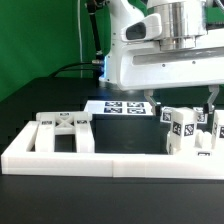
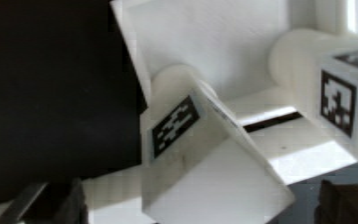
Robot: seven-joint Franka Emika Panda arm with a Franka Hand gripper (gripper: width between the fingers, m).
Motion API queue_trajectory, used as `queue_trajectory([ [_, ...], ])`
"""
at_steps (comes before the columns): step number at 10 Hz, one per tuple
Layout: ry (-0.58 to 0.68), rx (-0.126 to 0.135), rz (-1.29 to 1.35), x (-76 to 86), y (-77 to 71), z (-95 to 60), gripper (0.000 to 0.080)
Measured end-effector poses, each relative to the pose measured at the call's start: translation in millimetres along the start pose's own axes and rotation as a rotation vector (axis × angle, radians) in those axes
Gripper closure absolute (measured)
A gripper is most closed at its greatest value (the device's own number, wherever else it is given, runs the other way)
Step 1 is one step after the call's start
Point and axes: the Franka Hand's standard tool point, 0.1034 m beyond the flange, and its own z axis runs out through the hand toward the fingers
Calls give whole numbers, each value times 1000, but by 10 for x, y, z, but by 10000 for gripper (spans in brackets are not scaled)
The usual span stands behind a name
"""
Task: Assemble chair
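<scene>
The chair lies in loose white pieces. A ladder-like frame [image 1: 62, 131] rests at the exterior view's left. Several blocky tagged pieces [image 1: 182, 128] stand at the right. My gripper [image 1: 209, 100] hangs just above and behind those pieces. In the wrist view a tilted blocky piece [image 2: 202, 150] with a tag sits between my dark fingers [image 2: 341, 200]. A gap shows beside one finger, and the gripper [image 2: 190, 206] looks open around the piece. A second tagged piece [image 2: 332, 82] and a flat white panel [image 2: 194, 40] lie beyond it.
The long low white border rail [image 1: 100, 162] runs across the front. The marker board [image 1: 125, 107] lies flat behind the frame. Black cables [image 1: 75, 68] trail over the dark table at the back left. A green backdrop stands behind.
</scene>
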Motion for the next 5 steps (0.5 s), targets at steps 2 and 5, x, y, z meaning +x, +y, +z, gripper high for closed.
queue_trajectory([
  [2,-1,-20,-155,-6,-22,2,150],
  [5,6,-31,-342,-3,-22,5,150],
])
